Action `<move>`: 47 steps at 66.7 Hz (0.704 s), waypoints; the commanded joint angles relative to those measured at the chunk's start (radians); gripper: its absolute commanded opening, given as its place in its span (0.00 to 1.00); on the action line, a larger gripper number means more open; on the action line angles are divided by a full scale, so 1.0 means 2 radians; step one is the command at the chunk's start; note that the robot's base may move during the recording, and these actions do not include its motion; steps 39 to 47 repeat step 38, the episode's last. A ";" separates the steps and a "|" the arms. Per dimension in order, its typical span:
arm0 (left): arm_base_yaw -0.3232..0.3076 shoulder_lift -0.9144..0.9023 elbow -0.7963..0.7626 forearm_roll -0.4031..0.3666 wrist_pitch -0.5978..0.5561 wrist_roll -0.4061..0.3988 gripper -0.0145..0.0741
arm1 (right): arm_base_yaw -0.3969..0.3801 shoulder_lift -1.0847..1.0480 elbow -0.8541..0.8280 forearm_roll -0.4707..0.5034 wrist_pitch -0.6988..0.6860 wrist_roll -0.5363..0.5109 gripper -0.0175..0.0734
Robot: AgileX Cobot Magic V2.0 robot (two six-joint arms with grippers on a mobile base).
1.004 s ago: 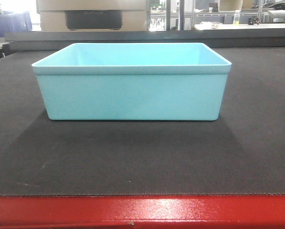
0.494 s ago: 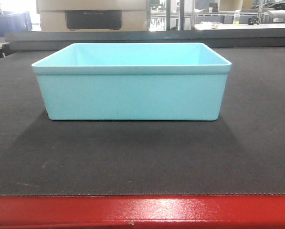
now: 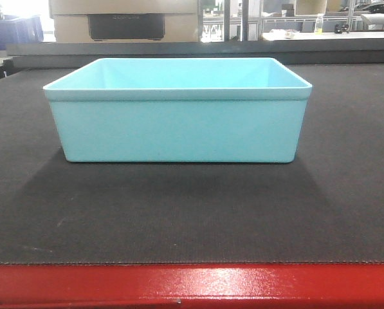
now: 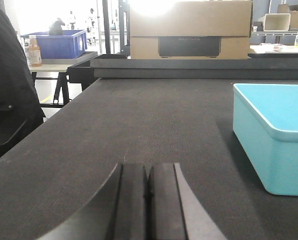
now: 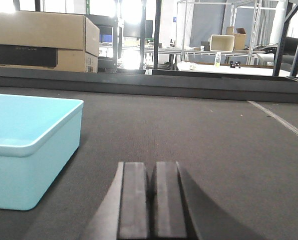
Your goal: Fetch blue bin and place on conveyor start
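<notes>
Pale turquoise rect. plastic bin (image 3: 177, 122) centre frame, sitting on dark grey woven belt (image 3: 179, 212) behind red edge strip (image 3: 192, 283). Looks empty, light, stiff, slick; best hold at rolled rim. Left claw (image 4: 148, 200), right claw (image 5: 152, 200) clenched, empty-handed.

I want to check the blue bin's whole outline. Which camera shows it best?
The exterior front-facing view: the whole blue bin sits centred on the conveyor belt. The left wrist view catches only its near corner at the right edge; the right wrist view only a corner at the left.
</notes>
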 commanded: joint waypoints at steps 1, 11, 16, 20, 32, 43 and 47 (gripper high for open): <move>0.000 -0.002 -0.001 0.000 -0.009 0.001 0.04 | -0.003 -0.002 0.000 0.001 -0.015 -0.004 0.01; 0.000 -0.002 -0.001 0.000 -0.009 0.001 0.04 | -0.003 -0.002 0.000 0.001 -0.015 -0.004 0.01; 0.000 -0.002 -0.001 0.000 -0.009 0.001 0.04 | -0.003 -0.002 0.000 0.001 -0.015 -0.004 0.01; 0.000 -0.002 -0.001 0.000 -0.009 0.001 0.04 | -0.003 -0.002 0.000 0.001 -0.015 -0.004 0.01; 0.000 -0.002 -0.001 0.000 -0.009 0.001 0.04 | -0.003 -0.002 0.000 0.001 -0.015 -0.004 0.01; 0.000 -0.002 -0.001 0.000 -0.009 0.001 0.04 | -0.003 -0.002 0.000 0.001 -0.015 -0.004 0.01; 0.000 -0.002 -0.001 0.000 -0.009 0.001 0.04 | -0.003 -0.002 0.000 0.001 -0.015 -0.004 0.01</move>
